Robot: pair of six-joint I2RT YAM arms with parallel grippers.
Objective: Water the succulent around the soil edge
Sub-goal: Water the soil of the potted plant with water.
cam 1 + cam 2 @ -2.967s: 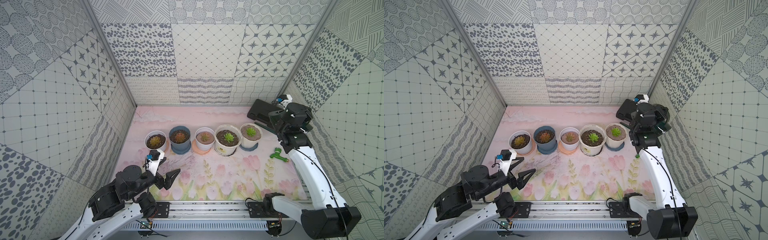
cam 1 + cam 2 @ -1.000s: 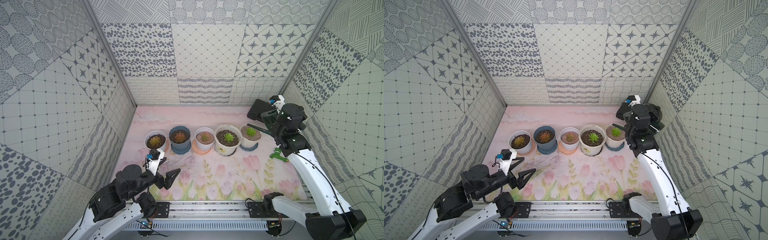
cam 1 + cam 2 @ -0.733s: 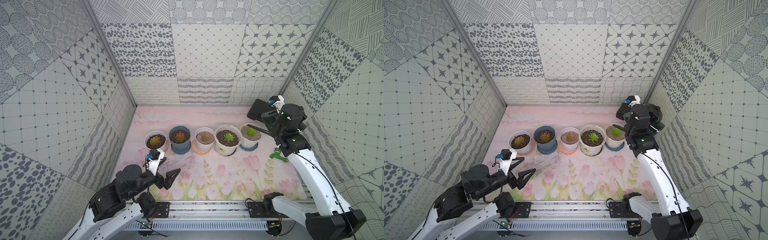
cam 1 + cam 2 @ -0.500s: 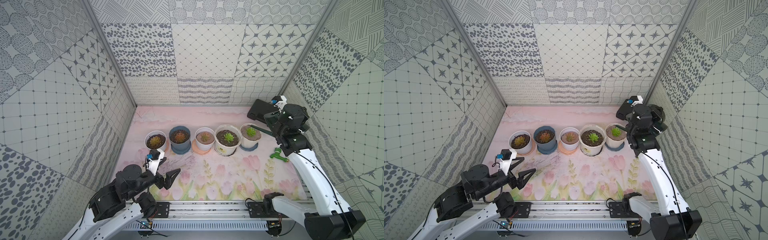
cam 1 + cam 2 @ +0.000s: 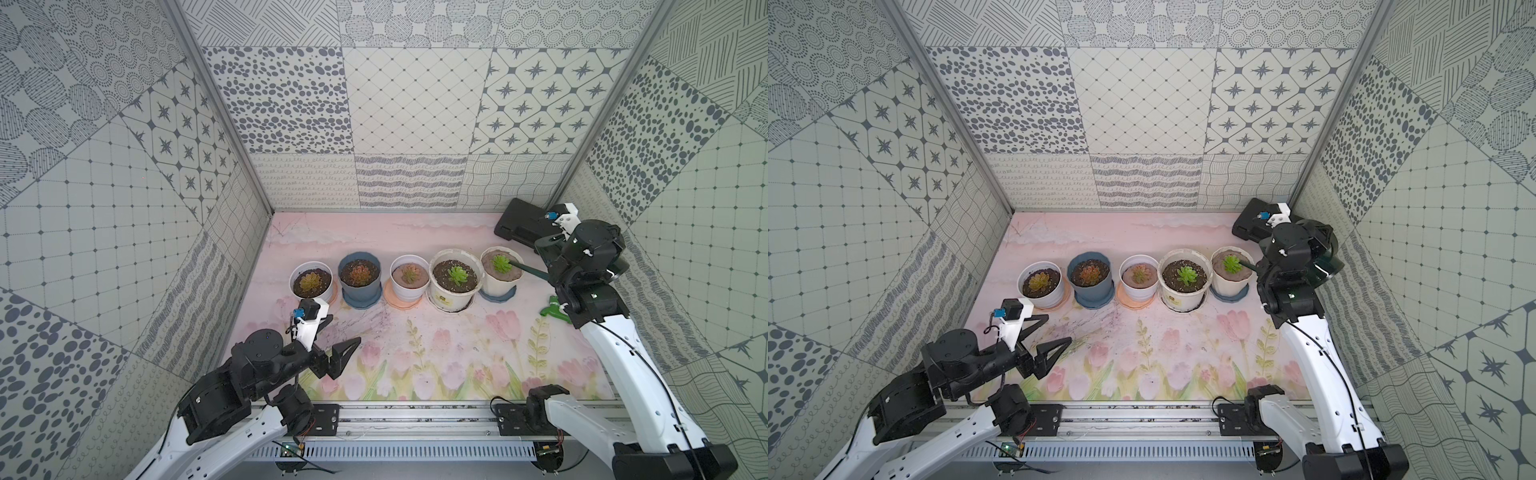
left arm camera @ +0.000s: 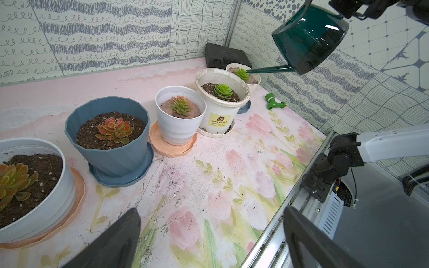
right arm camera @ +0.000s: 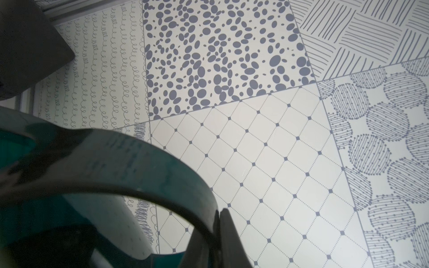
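The succulent (image 5: pixel 500 262) is a small bright green rosette in tan soil, in the white fluted pot (image 5: pixel 496 286) at the right end of the row. My right gripper (image 7: pixel 217 222) is shut on the handle of a dark teal watering can (image 6: pixel 308 39), held tilted above the pot's right side. The can's thin spout (image 5: pixel 530 271) reaches over the soil edge (image 5: pixel 490 272), its tip close beside the rosette (image 6: pixel 242 73). No water shows. My left gripper (image 5: pixel 345 329) hovers open and empty over the front left of the mat.
Left of the succulent stand a cream pot (image 5: pixel 456 276) with dark soil, a white pot (image 5: pixel 409 274) with a pinkish rosette, a blue pot (image 5: pixel 359 274) and another white pot (image 5: pixel 311 282). A green nozzle (image 5: pixel 555 311) lies at right. A black box (image 5: pixel 519 224) sits in the back corner.
The right arm has drifted a little toward the front, drawing the spout tip from the back of the rosette toward its right side. The left arm has not moved.
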